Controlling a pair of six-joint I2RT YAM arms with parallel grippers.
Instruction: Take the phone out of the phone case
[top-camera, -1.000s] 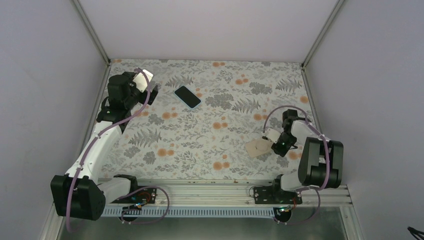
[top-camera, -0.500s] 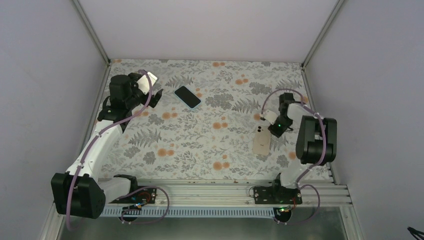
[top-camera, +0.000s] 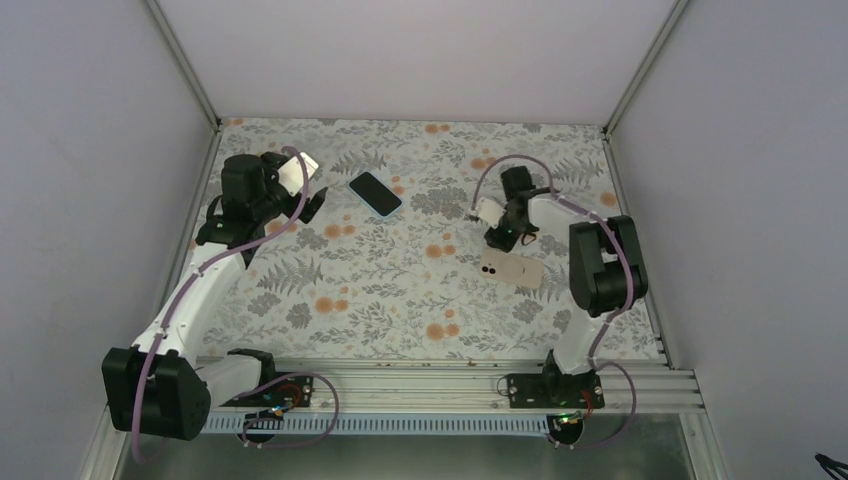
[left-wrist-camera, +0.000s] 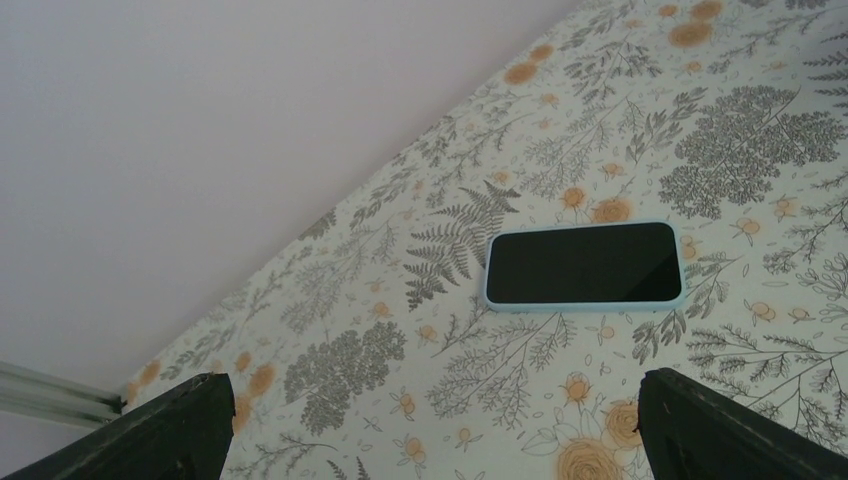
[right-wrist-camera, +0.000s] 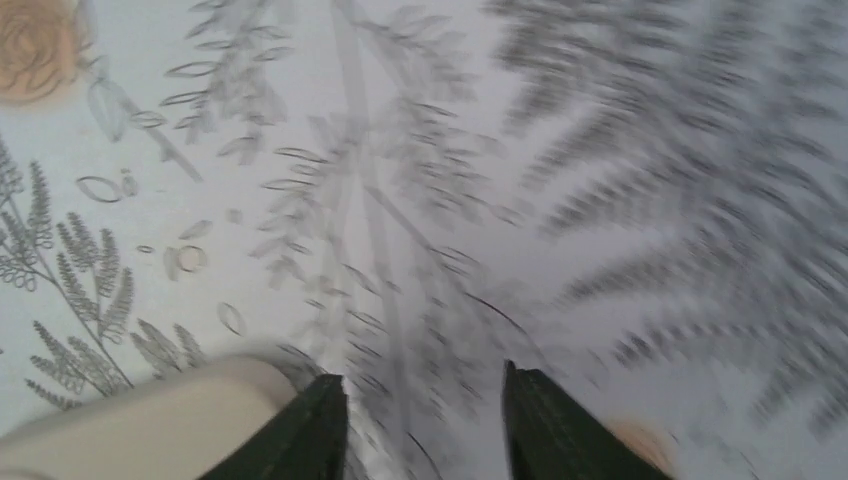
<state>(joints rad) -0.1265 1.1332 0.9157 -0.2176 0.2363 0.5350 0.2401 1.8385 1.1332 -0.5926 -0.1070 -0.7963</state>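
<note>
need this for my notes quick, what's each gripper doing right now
Left gripper: open, holding nothing.
Right gripper: open, gripping nothing; the beige piece lies just beside it.

A floral table covering (top-camera: 400, 290), grey ferns and orange blossoms on white, filled the centre of the frame. Plain pale walls (top-camera: 400, 60) rose around it, metal corner posts (top-camera: 181, 60) slanted at upper left and right, and an aluminium rail (top-camera: 420, 385) ran along the bottom.
</note>
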